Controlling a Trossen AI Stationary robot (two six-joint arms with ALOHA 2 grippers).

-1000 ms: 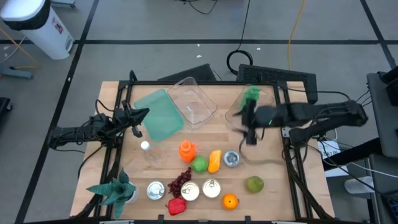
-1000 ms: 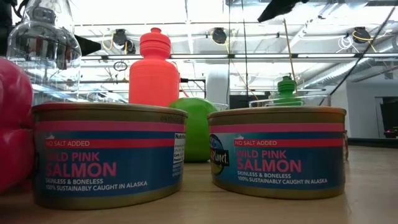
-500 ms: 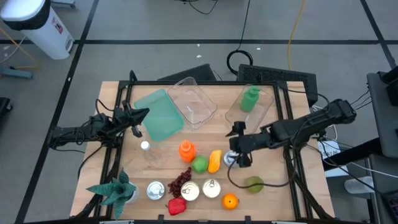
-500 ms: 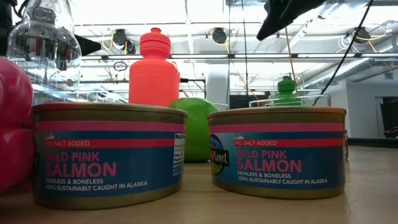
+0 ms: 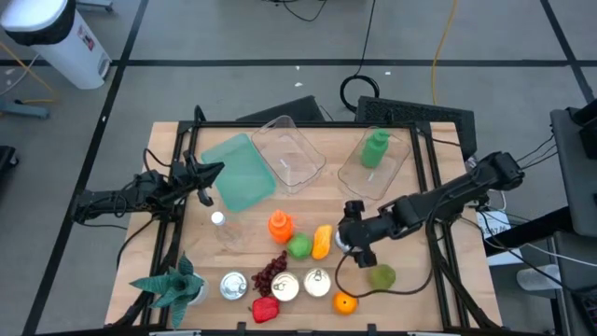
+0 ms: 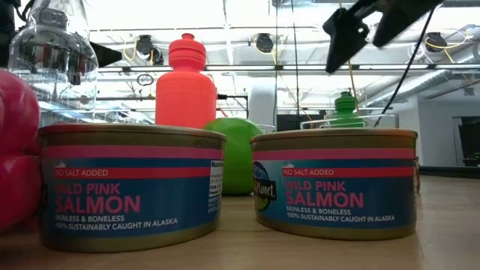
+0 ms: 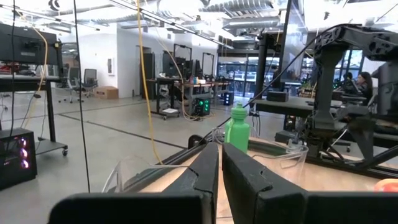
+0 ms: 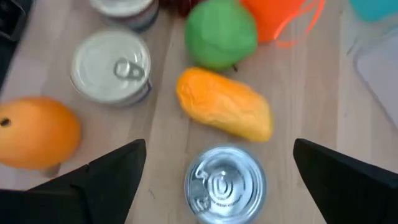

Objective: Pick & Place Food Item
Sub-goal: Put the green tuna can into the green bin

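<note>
My right gripper (image 5: 358, 245) hangs open above the table's middle, tipped down over a small silver can (image 8: 224, 183); its two fingers stand wide on either side of the can without touching it. Just beyond the can lie a yellow mango (image 8: 225, 112) and a green apple (image 8: 221, 34). An orange (image 8: 34, 134) and a second can (image 8: 112, 65) lie to one side. In the low view the right gripper (image 6: 360, 30) shows high above the cans. My left gripper (image 5: 210, 177) waits shut at the table's left, over the teal lid's edge.
A clear tub (image 5: 289, 154) and a teal lid (image 5: 238, 173) sit at the far middle. A second tub holds a green bottle (image 5: 376, 149). An orange bottle (image 5: 279, 226), a green fruit (image 5: 381, 276), grapes (image 5: 270, 273), a red pepper (image 5: 265, 309) and a plant (image 5: 173, 285) crowd the near half.
My right gripper has swung from over the green bottle's tub toward the table's near edge and a little left, sinking and tipping downward until it hangs over the silver can. Its fingers have spread wider apart. Nothing on the table has moved.
</note>
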